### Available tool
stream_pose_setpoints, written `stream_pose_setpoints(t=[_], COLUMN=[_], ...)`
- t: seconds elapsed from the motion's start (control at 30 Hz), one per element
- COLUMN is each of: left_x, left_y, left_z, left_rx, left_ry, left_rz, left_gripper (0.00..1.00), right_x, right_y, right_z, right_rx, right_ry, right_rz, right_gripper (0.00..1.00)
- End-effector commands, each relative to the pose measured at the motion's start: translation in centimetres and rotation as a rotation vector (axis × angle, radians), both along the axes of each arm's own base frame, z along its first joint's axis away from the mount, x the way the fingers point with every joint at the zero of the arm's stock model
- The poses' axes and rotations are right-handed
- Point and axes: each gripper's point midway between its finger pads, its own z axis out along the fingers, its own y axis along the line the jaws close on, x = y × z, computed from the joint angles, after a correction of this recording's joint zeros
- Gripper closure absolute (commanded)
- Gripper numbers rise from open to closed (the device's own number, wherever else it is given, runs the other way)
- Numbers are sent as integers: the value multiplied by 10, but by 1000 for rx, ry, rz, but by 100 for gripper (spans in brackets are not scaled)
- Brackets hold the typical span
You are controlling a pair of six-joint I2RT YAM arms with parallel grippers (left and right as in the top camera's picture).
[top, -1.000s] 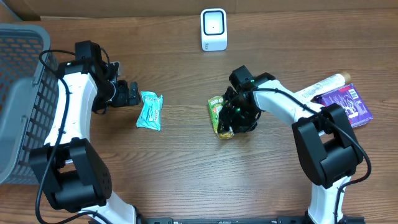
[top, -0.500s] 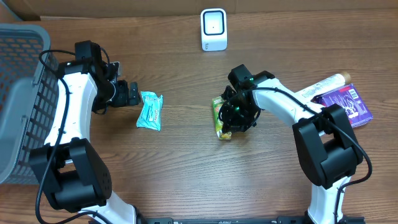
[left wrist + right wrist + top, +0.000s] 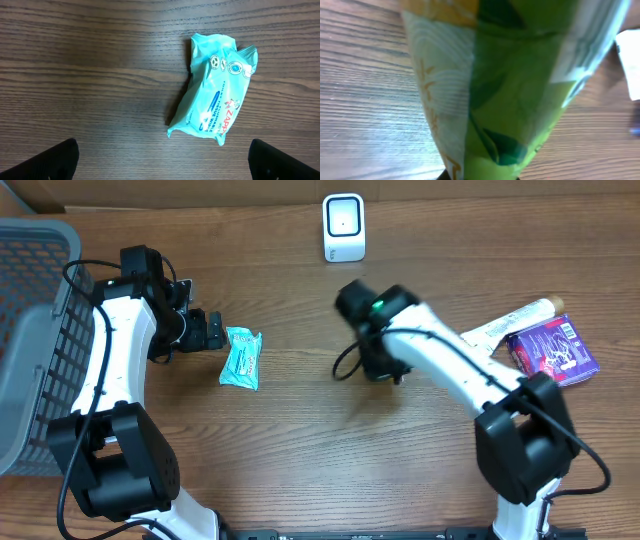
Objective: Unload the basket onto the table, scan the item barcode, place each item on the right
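- Right gripper: clenched on the green packet. It sits mid-table, towards the viewer from the scanner and apart from it. The arm is blurred in the overhead view.
- Green packet: held in the right gripper. It fills most of the right wrist view, showing green panels, a pale patterned panel and a yellow-orange band at the top, with wood grain behind it on both sides. In the overhead view it is hidden under the arm.
- Left gripper: released, jaws spread wide and holding nothing. It lies low over the table, just beside the teal packet. In the left wrist view the two fingertips show only at the bottom corners.
- Teal packet: lies flat on the wood, printed side up, its long axis slightly tilted. It touches neither finger.
- Scanner: a white unit standing at the far edge of the table, near the middle.
- Basket: a grey mesh basket at the left edge, beside the left arm.
- Purple box and tube: both lie together at the right edge, the tube just beyond the box.
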Motion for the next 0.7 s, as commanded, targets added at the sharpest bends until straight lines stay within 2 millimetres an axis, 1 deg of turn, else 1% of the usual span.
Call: stream_pose_setpoints(t=[0.0,0.13,0.2,0.33,0.47,0.53,0.6,0.67], left_x=[0,0,0,0,0,0,0,0], left_y=[-3,-3,-3,-3,-3,-3,-3,-3], left_z=[6,6,6,6,6,6,6,6], left_rx=[7,7,7,7,7,7,7,7], left_ry=[-18,-19,-18,-19,-19,-19,-19,-19], left_rz=[-25,-25,-25,-25,-25,-25,-25,-25], left_gripper=[0,0,0,0,0,0,1,0], right_x=[16,15,16,14,12,9,4,1], right_y=[4,12,11,6,5,4,5,6], right_z=[15,-6,-18,-28,-28,-29,-30,-30], right_rx=[-185,-315,-374,-430,-438,-436,-430,-429], right_ry=[-192,-220,-215,-189,-179,-161,-137,-127], right_rz=[55,124,149,170,174,178,182,187], right_gripper=[96,96,96,96,85,78,67,62])
